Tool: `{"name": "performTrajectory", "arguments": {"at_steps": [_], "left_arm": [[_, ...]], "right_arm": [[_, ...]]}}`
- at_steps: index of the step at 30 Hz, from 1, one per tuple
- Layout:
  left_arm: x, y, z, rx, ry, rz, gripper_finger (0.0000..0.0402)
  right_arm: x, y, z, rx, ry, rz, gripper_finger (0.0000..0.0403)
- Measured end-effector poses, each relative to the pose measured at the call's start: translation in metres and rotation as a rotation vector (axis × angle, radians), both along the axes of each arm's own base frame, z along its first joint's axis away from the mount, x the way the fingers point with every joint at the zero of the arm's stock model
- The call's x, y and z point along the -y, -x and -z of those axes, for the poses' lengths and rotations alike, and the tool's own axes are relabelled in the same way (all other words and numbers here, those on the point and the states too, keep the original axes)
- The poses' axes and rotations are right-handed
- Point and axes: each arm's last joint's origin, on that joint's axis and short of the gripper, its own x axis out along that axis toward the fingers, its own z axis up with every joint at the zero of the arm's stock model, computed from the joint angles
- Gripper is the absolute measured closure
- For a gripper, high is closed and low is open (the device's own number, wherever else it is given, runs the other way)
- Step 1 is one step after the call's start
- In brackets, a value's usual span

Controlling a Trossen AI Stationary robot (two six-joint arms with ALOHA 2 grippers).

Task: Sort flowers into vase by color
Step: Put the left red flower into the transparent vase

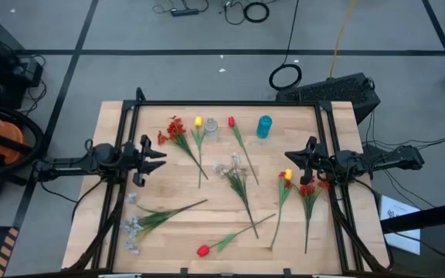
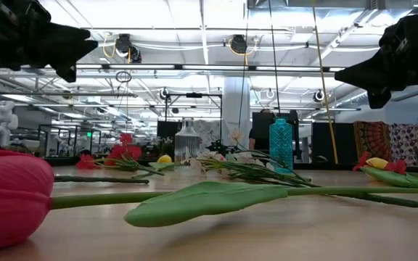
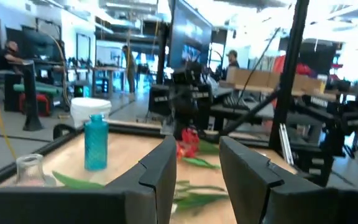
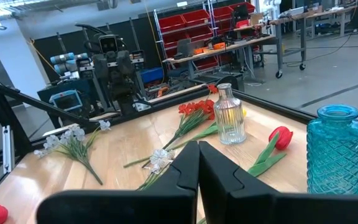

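Flowers lie flat and scattered on the wooden table. Near the far edge are a red cluster (image 1: 176,128), a yellow tulip (image 1: 198,121) and a red tulip (image 1: 231,122). A white spray (image 1: 234,166) lies mid-table and a white-grey spray (image 1: 134,225) near left. A red tulip (image 1: 203,250) (image 2: 9,196) lies at the near edge. A yellow tulip (image 1: 287,175) and red cluster (image 1: 309,188) lie on the right. A clear vase (image 1: 211,128) (image 4: 230,116) and a blue vase (image 1: 264,126) (image 3: 96,142) stand upright. My left gripper (image 1: 161,154) (image 3: 194,168) hovers open at the left. My right gripper (image 1: 298,158) (image 4: 198,167) hovers shut at the right, just far of the yellow tulip.
A black frame (image 1: 222,103) runs along the table's far edge and down both sides. Bare wood (image 1: 168,181) shows between the left gripper and the middle spray. Cables and a dark case (image 1: 338,91) lie on the floor beyond the table.
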Motion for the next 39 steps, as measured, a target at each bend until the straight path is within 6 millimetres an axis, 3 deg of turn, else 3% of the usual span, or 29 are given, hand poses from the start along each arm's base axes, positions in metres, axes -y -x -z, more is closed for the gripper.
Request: {"name": "performTrajectory", "arguments": {"at_steps": [4, 12, 16, 19, 26, 34, 39], "left_arm": [[-0.003, 0.002, -0.010, -0.004, 0.142, -0.095, 0.0275], [-0.004, -0.001, -0.074, -0.079, 0.119, -0.270, 0.0306], [-0.002, -0.023, -0.095, -0.232, 0.116, -0.332, 0.0318], [-0.001, -0.045, -0.111, -0.306, 0.225, -0.405, 0.0320], [-0.002, -0.099, -0.134, -0.538, 0.305, -0.565, 0.0320], [-0.025, -0.138, -0.144, -0.789, 0.582, -0.795, 0.0320], [-0.047, -0.147, -0.127, -0.982, 0.694, -0.975, 0.0320]], "right_arm": [[0.000, 0.000, 0.000, 0.001, 0.000, 0.000, 0.0403], [0.000, 0.000, 0.000, 0.002, 0.000, 0.000, 0.0403], [0.000, 0.000, 0.000, 0.002, 0.000, 0.000, 0.0403], [0.000, 0.000, 0.000, 0.001, 0.000, 0.000, 0.0403], [0.000, 0.000, 0.000, 0.001, 0.000, -0.001, 0.0403], [0.000, 0.000, 0.000, 0.001, 0.000, 0.000, 0.0403], [0.000, 0.000, 0.000, 0.001, 0.000, 0.000, 0.0403]]}}
